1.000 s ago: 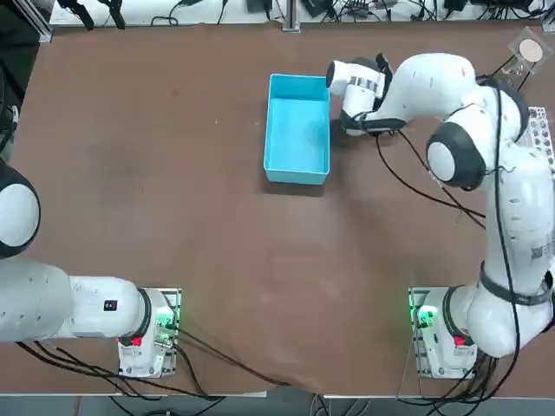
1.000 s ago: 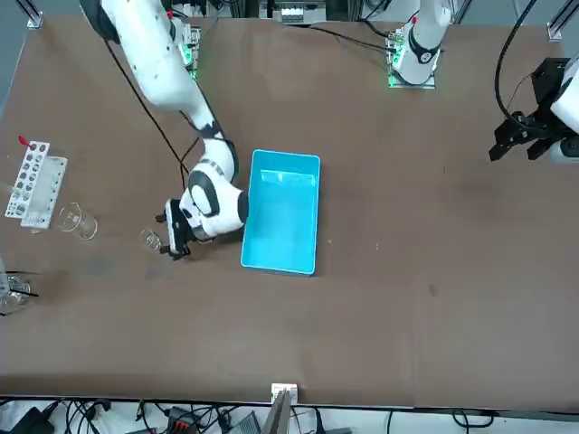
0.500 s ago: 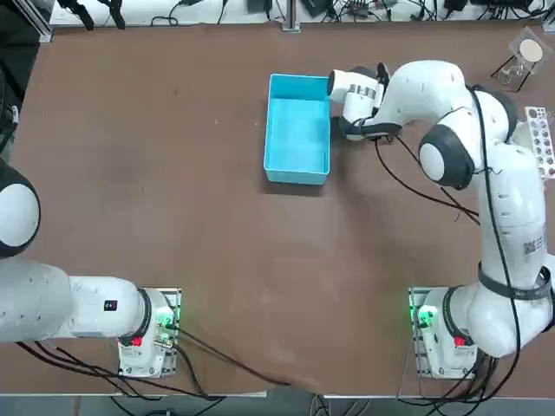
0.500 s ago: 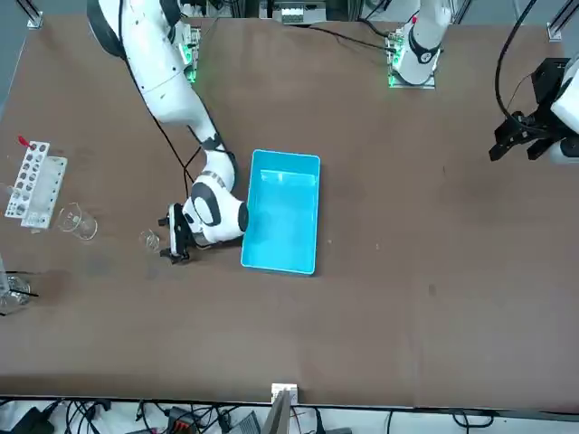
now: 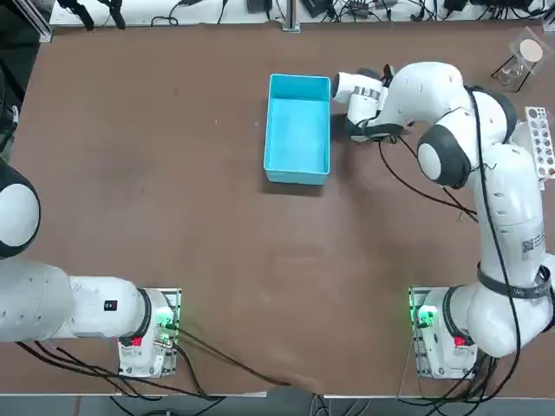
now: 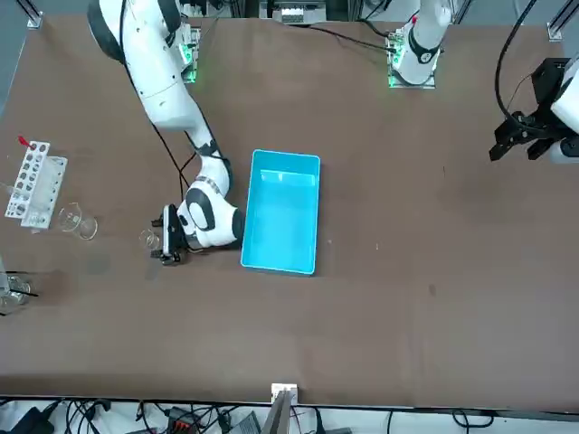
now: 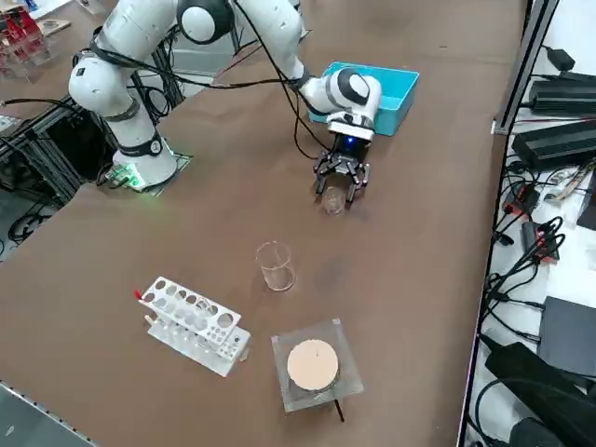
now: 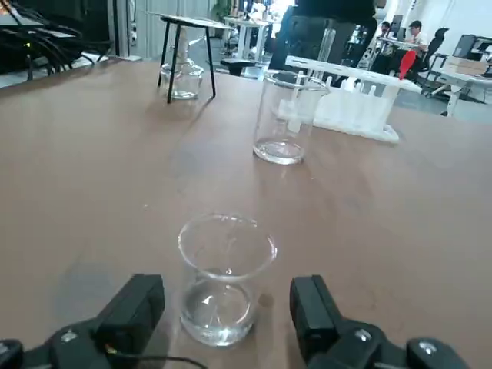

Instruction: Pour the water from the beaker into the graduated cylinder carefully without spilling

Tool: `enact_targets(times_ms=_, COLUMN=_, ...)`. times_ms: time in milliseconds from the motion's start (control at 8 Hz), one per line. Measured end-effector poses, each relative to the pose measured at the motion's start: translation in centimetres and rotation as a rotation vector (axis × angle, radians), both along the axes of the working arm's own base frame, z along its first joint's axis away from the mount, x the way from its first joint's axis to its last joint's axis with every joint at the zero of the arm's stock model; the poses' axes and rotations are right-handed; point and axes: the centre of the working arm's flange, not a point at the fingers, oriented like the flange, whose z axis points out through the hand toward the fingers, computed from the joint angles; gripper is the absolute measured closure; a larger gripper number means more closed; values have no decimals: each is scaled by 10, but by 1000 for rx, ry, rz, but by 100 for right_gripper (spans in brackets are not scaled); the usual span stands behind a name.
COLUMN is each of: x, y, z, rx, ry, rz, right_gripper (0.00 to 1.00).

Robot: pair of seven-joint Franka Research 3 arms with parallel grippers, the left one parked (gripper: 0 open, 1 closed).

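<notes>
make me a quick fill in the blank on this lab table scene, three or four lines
The right claw is ____, one finger on each side of the small clear glass beaker.
The beaker stands ____ on the brown table.
The open rectangular tray beside the arm is ____ in colour.
The white rack with holes lies beside the ____ clear glass vessel.

Missing words: open; upright; blue; taller

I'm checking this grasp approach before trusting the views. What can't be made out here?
- Top view: the beaker and right gripper are hidden under the arm's wrist.
- Right wrist view: the right gripper is cut off by the edge; only its open fingers flank the beaker.
- Front view: the beaker is too small to show any water level.
- Right wrist view: the graduated cylinder shows no readable markings.
</notes>
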Motion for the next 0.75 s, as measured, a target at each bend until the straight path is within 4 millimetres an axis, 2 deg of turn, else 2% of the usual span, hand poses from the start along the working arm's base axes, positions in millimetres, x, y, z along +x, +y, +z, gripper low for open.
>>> enact_targets(times_ms=250, x=0, y=-1, z=0, rx=-6, ry=-9, rz=-6, right_gripper=0)
enact_targets(times_ms=750, x=3, y=-16, z=-3, rx=-39, ry=-27, rz=-32, right_gripper=1)
